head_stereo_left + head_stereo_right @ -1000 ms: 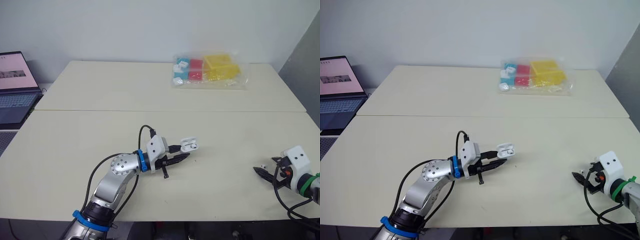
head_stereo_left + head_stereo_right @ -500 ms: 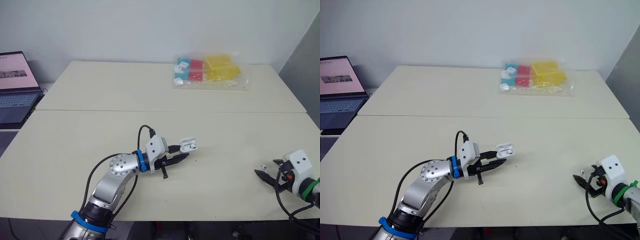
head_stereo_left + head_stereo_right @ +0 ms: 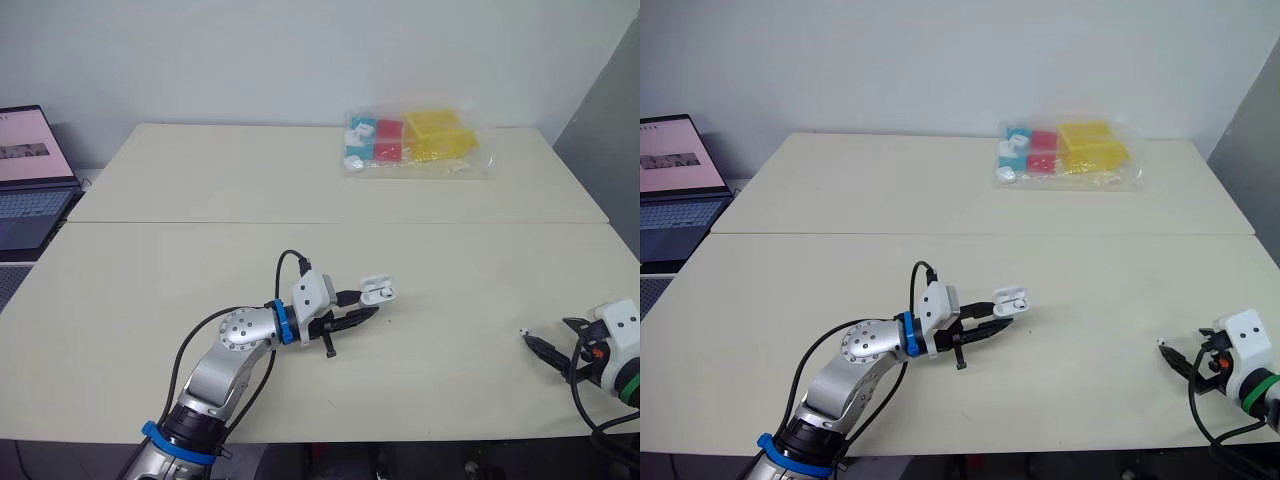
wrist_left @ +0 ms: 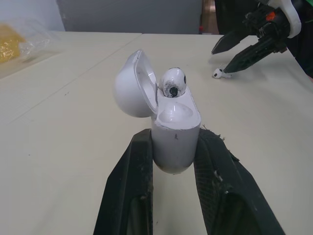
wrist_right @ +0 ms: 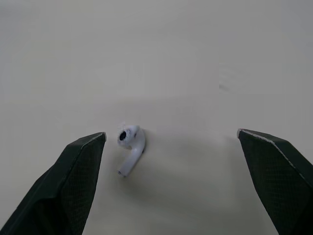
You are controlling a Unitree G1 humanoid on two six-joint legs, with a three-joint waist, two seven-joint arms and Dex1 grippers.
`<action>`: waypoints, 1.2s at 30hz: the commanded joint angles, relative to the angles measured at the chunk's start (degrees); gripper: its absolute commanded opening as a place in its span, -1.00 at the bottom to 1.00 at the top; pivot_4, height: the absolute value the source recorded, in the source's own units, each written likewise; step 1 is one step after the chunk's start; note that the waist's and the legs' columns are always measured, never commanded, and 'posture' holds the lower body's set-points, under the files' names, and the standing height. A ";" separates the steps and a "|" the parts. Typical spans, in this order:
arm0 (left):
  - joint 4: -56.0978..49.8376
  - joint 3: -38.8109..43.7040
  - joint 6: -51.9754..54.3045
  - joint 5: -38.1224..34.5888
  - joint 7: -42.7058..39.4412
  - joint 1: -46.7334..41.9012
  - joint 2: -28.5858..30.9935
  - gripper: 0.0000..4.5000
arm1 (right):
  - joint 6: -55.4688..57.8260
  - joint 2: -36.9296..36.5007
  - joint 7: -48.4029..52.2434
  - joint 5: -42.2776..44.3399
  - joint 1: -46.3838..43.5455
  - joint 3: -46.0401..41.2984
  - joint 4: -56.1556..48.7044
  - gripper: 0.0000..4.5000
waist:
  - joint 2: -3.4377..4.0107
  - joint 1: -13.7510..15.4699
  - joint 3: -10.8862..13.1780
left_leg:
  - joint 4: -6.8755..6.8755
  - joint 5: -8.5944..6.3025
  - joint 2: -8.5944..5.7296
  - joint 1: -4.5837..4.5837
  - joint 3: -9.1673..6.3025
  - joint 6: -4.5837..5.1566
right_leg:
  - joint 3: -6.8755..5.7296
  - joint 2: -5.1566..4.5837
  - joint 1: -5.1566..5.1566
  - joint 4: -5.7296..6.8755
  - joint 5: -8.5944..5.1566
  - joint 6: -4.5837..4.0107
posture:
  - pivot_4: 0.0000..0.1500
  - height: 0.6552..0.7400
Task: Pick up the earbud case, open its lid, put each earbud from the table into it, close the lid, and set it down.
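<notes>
On the near part of the pale table (image 3: 160, 300), at about 4 o'clock, the right gripper (image 5: 170, 133) sits low over the surface with its two black fingers (image 5: 73, 176) spread wide and gripping nothing. A loose white earbud (image 5: 131, 147) lies flat on the table between them, just beside one finger and well apart from the other, touching neither. Nearer the middle, at about 6 o'clock, the left gripper (image 4: 174, 147) reaches toward 2 o'clock and is closed on the lower body of the white earbud case (image 4: 173, 125), one finger on each side. The case stands roughly upright in that grip, raised a little off the table. Its lid (image 4: 129, 85) is swung open to one side, and one earbud (image 4: 172, 83) sits in the case with its rounded head poking above the rim. The case and the loose earbud are well apart, with bare table between them. Far off at 1 o'clock a clear plastic bag (image 3: 415, 142) of blue, red and yellow blocks lies on the far half of the table. At 10 o'clock, beyond the table's left edge, an open laptop (image 3: 30, 175) has its screen lit.
</notes>
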 commanded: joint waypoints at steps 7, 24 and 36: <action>-2.57 0.95 -0.20 -0.84 0.34 -0.40 -0.08 -0.65 | -1.25 -1.42 -1.66 -3.04 -1.25 1.25 -0.37 1.00 | 0.00 0.05 0.00 | 0.00 0.00 0.00 -0.01 0.01 0.00 | -0.01 -0.01 0.00 -0.01 0.00 0.00 | 1.00 1.00; -2.41 0.81 -0.33 -0.83 0.23 -0.40 -0.08 -0.65 | -2.44 -2.16 -1.98 -4.34 -0.29 -0.59 0.66 1.00 | 0.00 0.02 0.00 | -0.01 0.00 0.01 0.00 0.03 0.00 | 0.03 -0.02 0.00 -0.02 0.00 0.01 | 1.00 1.00; -2.53 0.90 -0.23 -0.83 0.25 -0.38 -0.02 -0.65 | 3.43 -1.67 0.76 3.11 1.10 -4.62 -4.37 1.00 | 0.01 0.07 0.00 | -0.02 0.00 0.01 -0.01 -0.02 0.00 | -0.03 -0.01 0.00 -0.01 0.00 0.00 | 1.00 1.00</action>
